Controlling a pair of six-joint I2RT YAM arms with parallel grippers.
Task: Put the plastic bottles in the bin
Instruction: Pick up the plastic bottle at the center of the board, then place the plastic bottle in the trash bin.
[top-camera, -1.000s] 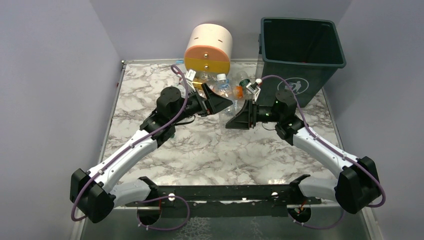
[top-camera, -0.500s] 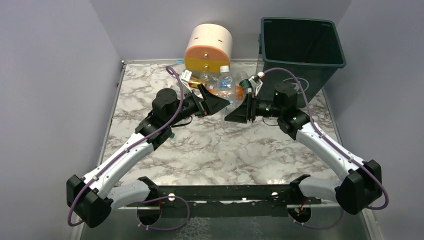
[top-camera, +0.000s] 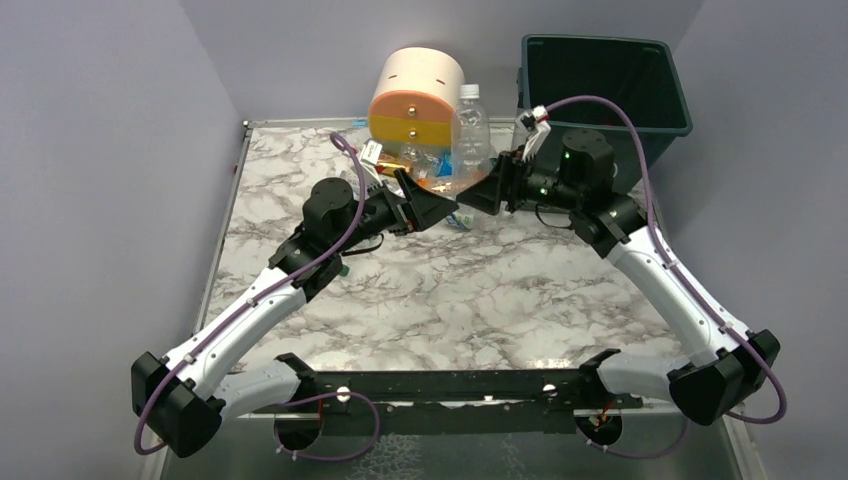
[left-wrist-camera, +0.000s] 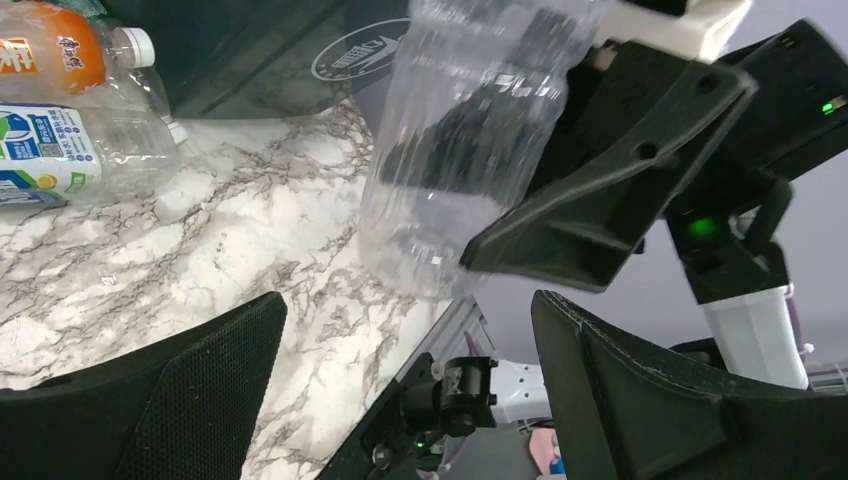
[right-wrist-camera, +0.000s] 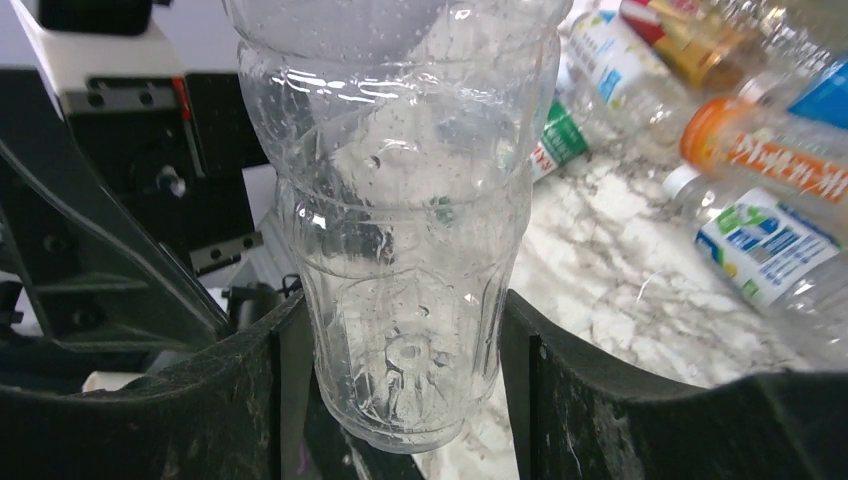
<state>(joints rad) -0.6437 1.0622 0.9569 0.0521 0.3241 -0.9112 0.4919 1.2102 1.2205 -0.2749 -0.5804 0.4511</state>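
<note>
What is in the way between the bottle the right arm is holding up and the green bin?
Nothing visible. The clear bottle, upright in the right gripper, hangs above the table just left of the bin; only the bin's own rim lies between them. The round drawer unit stands on the bottle's other side.

Clear bottle (top-camera: 470, 140) upright, aloft, bottles (top-camera: 425, 165) heaped near bin (top-camera: 610, 85)

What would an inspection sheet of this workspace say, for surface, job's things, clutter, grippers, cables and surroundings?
Surface: marble-pattern table.
Job's things: clear bottle upright, held above the table; other plastic bottles heaped at the far edge; green bin far right.
Clutter: round drawer unit behind the heap.
Grippers: right gripper fingers shut on clear bottle; left gripper open, empty.
Cables: purple cables looped along both arms.
Surroundings: lilac walls; nothing else seen.
</note>
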